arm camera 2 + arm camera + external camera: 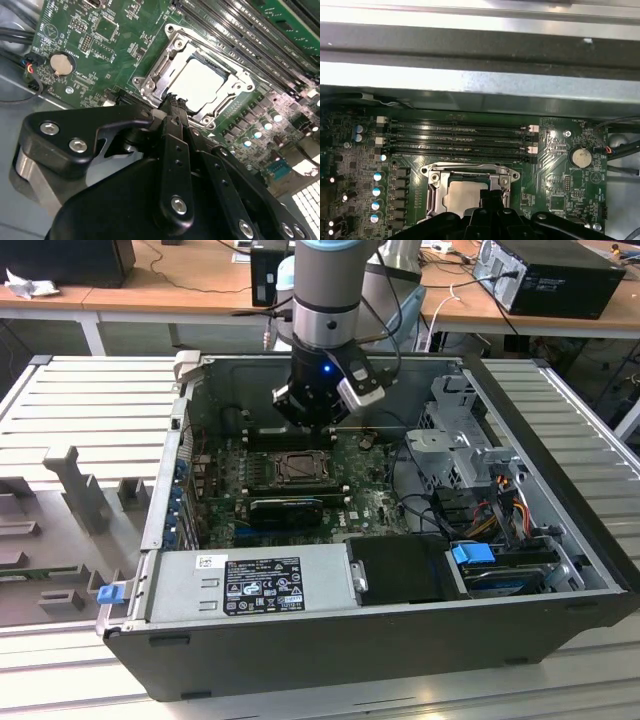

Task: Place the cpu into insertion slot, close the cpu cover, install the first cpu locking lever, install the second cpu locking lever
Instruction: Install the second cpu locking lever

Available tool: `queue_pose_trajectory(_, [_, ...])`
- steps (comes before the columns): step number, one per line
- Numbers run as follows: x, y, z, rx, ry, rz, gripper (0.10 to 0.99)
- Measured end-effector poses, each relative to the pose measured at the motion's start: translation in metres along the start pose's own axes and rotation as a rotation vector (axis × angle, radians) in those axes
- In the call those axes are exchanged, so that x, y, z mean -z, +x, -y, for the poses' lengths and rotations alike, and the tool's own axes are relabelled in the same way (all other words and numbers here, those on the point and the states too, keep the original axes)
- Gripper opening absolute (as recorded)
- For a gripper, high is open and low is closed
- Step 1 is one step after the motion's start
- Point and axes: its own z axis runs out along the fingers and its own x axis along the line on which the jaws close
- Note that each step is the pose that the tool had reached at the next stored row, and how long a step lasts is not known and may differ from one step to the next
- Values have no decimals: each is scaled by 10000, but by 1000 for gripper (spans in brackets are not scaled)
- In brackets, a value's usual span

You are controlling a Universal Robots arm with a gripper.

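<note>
Beside RAM slots (460, 137): cpu (200, 82), gripper (172, 102) above.

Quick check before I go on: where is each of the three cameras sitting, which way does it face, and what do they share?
Exterior view: off the arm, above one side of the open computer case, looking down at the green board; the arm's wrist hangs over the socket.
Second wrist view: on the arm, looking past the black pincer at the chip under its metal cover.
First wrist view: on the arm, facing the memory slots and case wall; the pincer's black body lies over part of the socket.
Both wrist views share chip, cover and coin battery.
</note>
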Motion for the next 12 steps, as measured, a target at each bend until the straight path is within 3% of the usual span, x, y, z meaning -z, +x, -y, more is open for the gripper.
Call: queue_pose_trajectory(12, [11,15,250,-2,23,-1,106])
